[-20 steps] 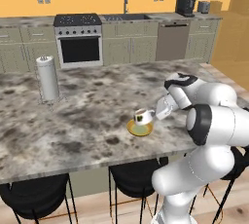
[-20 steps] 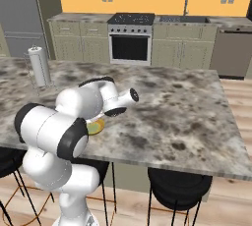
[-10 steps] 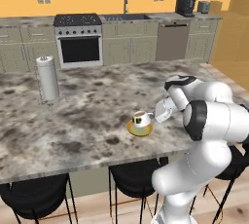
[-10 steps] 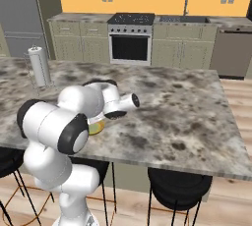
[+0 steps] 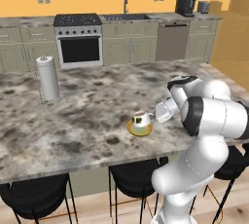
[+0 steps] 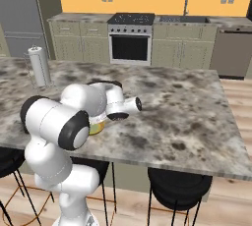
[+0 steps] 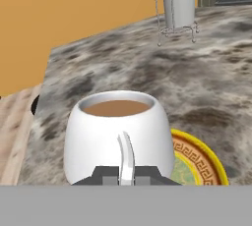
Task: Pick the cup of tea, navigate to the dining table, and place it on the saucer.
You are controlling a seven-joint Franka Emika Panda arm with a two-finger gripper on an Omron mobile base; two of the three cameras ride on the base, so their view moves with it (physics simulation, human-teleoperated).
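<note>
The cup of tea [image 5: 141, 119] is white with brown liquid and sits over the yellow saucer [image 5: 139, 130] near the front edge of the dining table [image 5: 87, 106]. My gripper [image 5: 154, 116] reaches it from the right. In the hand view the cup [image 7: 118, 134] is close up. Its thin handle stands between my two dark fingertips, and my gripper [image 7: 126, 175] is shut on it. The saucer [image 7: 199, 158] shows at the cup's right. Whether the cup touches the saucer I cannot tell. In the right base view my arm hides the cup, and a bit of saucer [image 6: 97, 128] shows.
A paper towel holder [image 5: 47, 78] stands at the table's far left, also the paper towel holder [image 6: 39, 66]. Black stools [image 5: 133, 179] tuck under the near edge, beside my base. A stove [image 5: 78, 40] and cabinets line the back wall.
My hand has sunk very slightly with the cup. The cup stays over the saucer and the grip stays shut.
</note>
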